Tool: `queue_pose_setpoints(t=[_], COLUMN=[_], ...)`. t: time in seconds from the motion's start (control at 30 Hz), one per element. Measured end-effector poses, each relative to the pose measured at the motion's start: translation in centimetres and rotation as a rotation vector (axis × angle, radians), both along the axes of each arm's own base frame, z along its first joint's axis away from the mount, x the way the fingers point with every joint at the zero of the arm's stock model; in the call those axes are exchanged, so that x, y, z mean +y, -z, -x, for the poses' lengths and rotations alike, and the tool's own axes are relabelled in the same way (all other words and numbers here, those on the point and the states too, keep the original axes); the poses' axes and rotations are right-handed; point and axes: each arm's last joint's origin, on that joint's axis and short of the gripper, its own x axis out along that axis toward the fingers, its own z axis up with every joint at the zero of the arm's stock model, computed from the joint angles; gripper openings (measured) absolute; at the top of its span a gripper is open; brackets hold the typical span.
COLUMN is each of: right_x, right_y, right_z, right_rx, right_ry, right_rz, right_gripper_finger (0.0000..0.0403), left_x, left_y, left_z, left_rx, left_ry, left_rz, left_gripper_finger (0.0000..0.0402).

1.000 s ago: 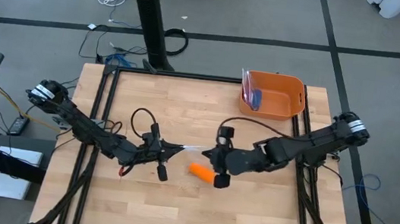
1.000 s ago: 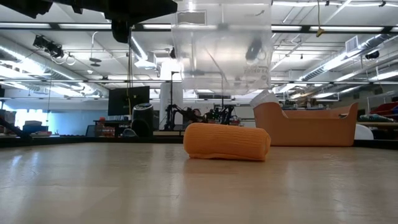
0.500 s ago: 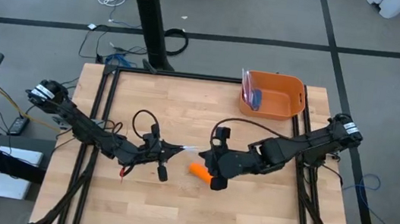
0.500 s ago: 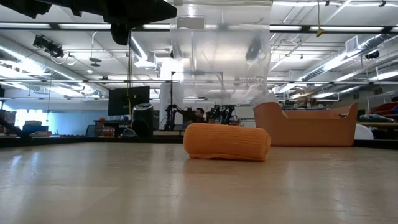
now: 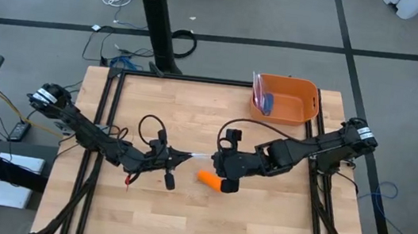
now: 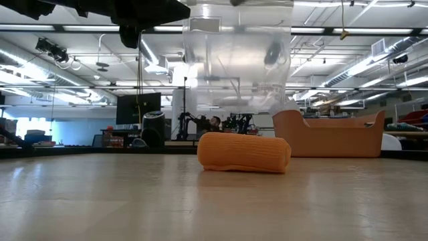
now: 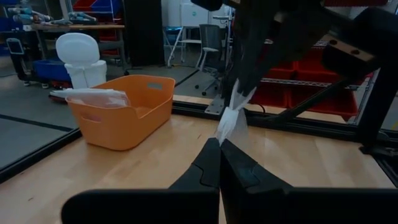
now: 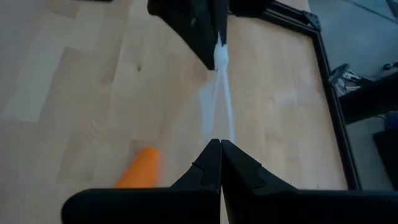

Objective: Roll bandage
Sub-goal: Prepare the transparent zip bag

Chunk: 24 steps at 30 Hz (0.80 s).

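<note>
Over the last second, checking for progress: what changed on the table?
The right gripper barely moved, holding the clear bag both stay clamped on. The rolled bandage, orange bin and left arm stayed put.

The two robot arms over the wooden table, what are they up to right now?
Both arms are holding a clear plastic bag up between them above the table. The left gripper and the right gripper are each shut on one end of it. The rolled orange bandage lies on the table just below, untouched. An orange bin sits at the far right corner.
</note>
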Motion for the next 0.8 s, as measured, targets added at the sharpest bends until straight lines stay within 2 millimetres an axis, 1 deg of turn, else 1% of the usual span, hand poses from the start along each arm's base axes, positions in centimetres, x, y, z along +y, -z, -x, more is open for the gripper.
queue_pose_setpoints(t=[0.2, 0.33, 0.47, 0.6, 0.8], right_x=[-0.3, -0.7, -1.4, -2.3, -2.7], right_y=[0.2, 0.4, 0.4, 0.4, 0.4], right_z=[0.1, 0.1, -0.1, -0.4, -0.6], right_rx=[0.02, 0.058, 0.056, 0.039, 0.05], right_ry=[0.009, 0.006, 0.039, 0.082, 0.054], right_rz=[-0.015, -0.066, -0.082, -0.116, -0.183], right_gripper_finger=[0.0, 0.0, 0.0003, 0.003, 0.0086], left_x=[0.0, 0.0, 0.0, 0.0, -0.3], left_y=[0.0, 0.0, 0.0, 0.0, -0.6], left_z=[0.0, 0.0, 0.0, 0.0, -0.5], left_rx=[0.001, 0.001, 0.001, 0.001, 0.03], left_ry=[0.002, 0.002, 0.002, 0.011, 0.014], left_rz=[-0.001, -0.001, 0.0, 0.0, -0.018], left_gripper_finger=[0.0001, 0.0001, 0.0001, 0.0001, 0.0001])
